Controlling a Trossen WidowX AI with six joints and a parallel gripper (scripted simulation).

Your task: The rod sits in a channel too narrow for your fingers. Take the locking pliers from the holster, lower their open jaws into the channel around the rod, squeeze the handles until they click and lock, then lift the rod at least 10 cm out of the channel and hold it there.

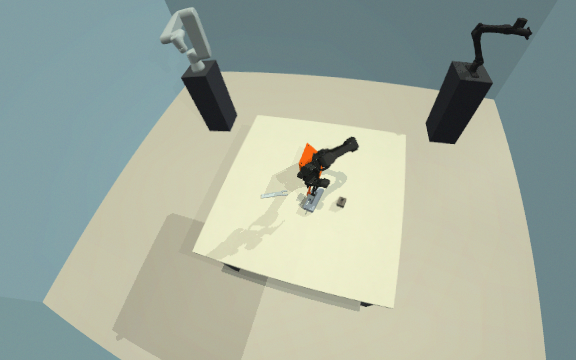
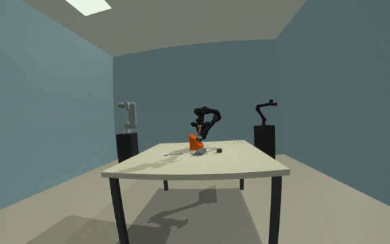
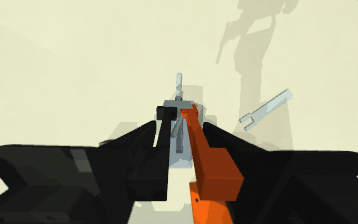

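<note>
a pale table (image 1: pixel 348 250) (image 2: pixel 195 169) (image 3: pixel 55 100) carries everything. above it, the black arm's gripper (image 1: pixel 312 189) (image 2: pixel 199 130) (image 3: pixel 179 125) pinches the pliers (image 3: pixel 200 145), one handle orange, out of any holster. below is the gray channel block (image 1: pixel 313 201) (image 2: pixel 200 152) (image 3: pixel 181 161). a thin rod (image 3: pixel 179 82) shows by the pliers' tip; whether it is locked or raised, i cannot tell. the confirmed lift and hold likely remain.
</note>
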